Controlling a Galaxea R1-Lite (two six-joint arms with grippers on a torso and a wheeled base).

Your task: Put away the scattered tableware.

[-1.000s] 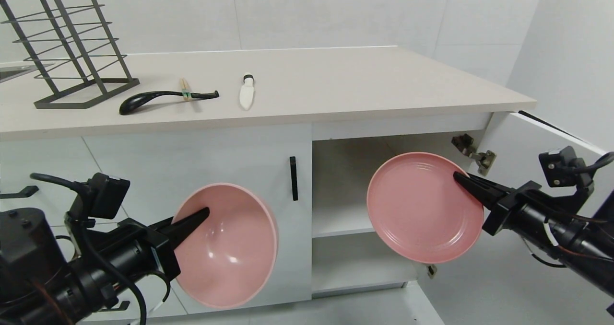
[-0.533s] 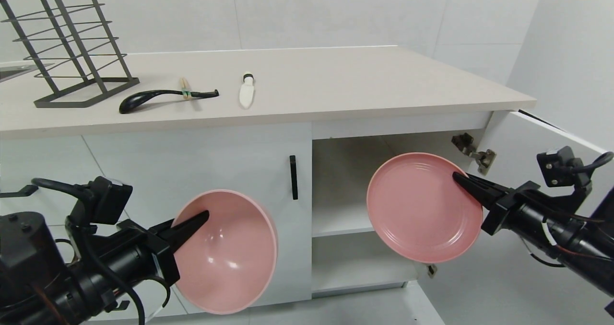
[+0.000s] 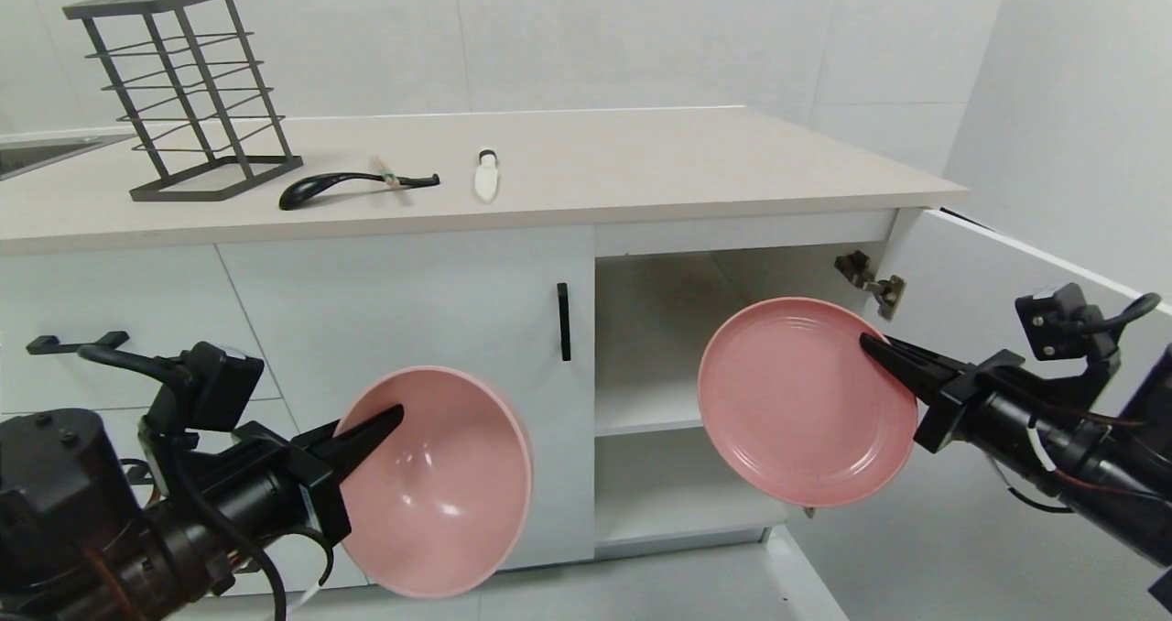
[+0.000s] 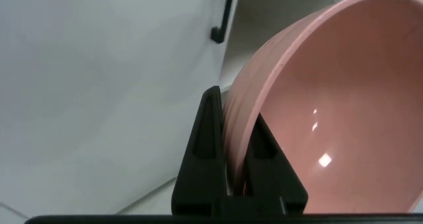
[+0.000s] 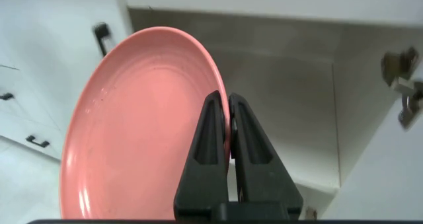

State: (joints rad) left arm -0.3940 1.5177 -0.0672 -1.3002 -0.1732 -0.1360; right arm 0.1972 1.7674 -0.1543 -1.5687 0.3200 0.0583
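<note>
My left gripper (image 3: 389, 417) is shut on the rim of a pink bowl (image 3: 449, 488), held low in front of the closed cabinet door (image 3: 403, 328); the rim sits pinched between its fingers (image 4: 213, 128) in the left wrist view, beside the bowl (image 4: 337, 112). My right gripper (image 3: 870, 344) is shut on the edge of a pink plate (image 3: 797, 401), tilted on edge before the open cabinet (image 3: 673, 346). In the right wrist view the plate (image 5: 139, 125) is in front of the cabinet shelves (image 5: 291, 112). On the counter lie a black ladle (image 3: 343, 184), chopsticks (image 3: 389, 174) and a white knife (image 3: 484, 178).
A black wire rack (image 3: 197, 90) stands at the counter's back left, near a sink edge (image 3: 46, 151). The cabinet's right door (image 3: 998, 273) hangs open beside my right arm, its hinge (image 3: 870, 280) showing. A shelf (image 3: 650, 410) divides the open compartment.
The head camera has moved back, so the counter and rack look smaller in the picture. Both grippers keep their hold; bowl and plate stay roughly where they were in the picture.
</note>
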